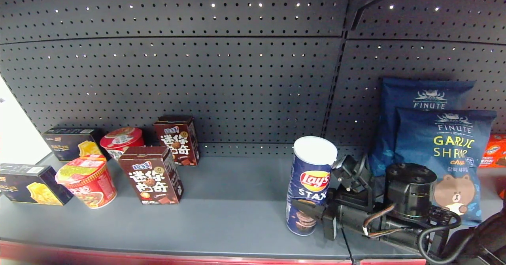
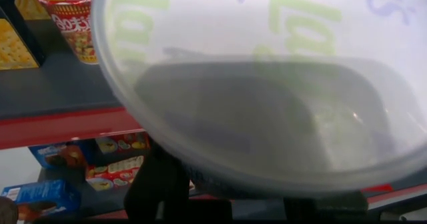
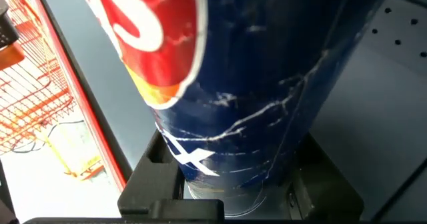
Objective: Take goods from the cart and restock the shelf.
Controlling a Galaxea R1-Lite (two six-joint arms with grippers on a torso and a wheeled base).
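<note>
Can (image 1: 312, 166): upright on the shelf (image 1: 237, 213), just beside the bags (image 1: 446, 138) and forward of them.
Right claw (image 1: 322, 194): closed round the can's lower half, reaching in from the bags' side.
Left claw (image 2: 240, 204): a clear lid (image 2: 253, 84) sits close before it; I cannot tell the grip.
Risk: the can is tall and narrow, so a sideways drag on release could tip it into the bags or off the shelf.

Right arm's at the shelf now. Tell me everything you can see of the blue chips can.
The blue chips can is a tall, cardboard-looking tube with a white lid, a red-and-yellow logo, white lettering and pictured brown crisps near its base. It is about upright, on or just above the grey shelf, left of the blue snack bags. The right tool clamps its lower part. Its wrap shows white scuff lines.
</note>
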